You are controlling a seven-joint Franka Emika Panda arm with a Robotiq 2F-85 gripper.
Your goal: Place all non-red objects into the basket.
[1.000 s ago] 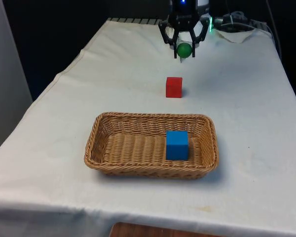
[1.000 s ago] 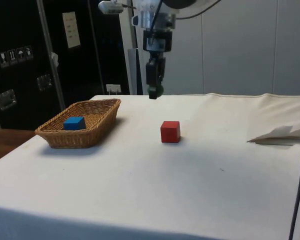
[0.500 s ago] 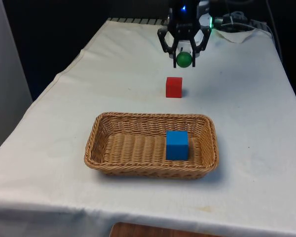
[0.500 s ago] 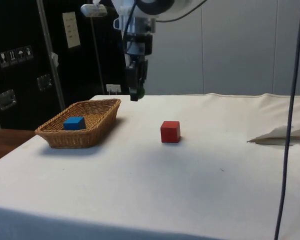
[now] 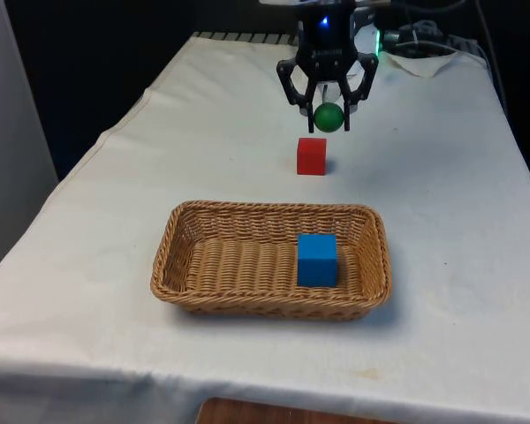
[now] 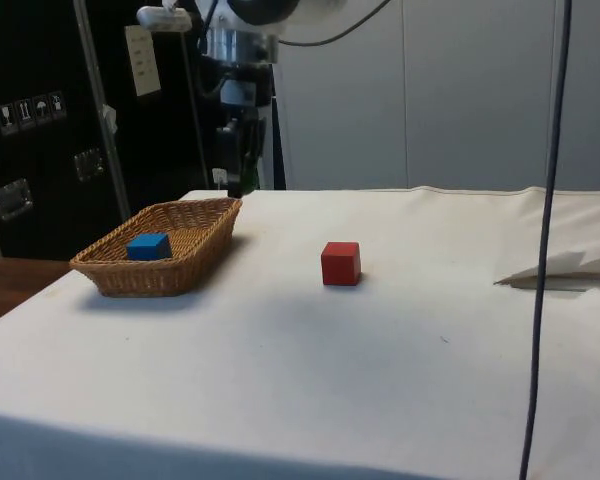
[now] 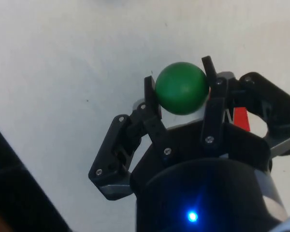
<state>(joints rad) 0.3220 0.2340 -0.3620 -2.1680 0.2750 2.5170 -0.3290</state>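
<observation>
the gripper [image 5: 329, 116] is clamped on a green ball [image 5: 329, 116], held in the air above the cloth [image 5: 159, 159], between the red cube [image 5: 312, 155] and the basket. the basket [image 5: 185, 231] sits nearer, with the blue cube [image 5: 317, 260] inside at its right in the front view. in the side view the gripper [image 6: 236, 186] hangs above the basket's [image 6: 195, 245] far end.

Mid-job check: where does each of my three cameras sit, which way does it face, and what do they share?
Front view: looks down the table at the basket with the blue cube, the red cube beyond, the gripper above.
Side view: from the table's side, dark cabinets behind; the arm hangs near the basket.
Wrist view: looks along the fingers onto the cloth.
Shared: the green ball, front and wrist.
</observation>
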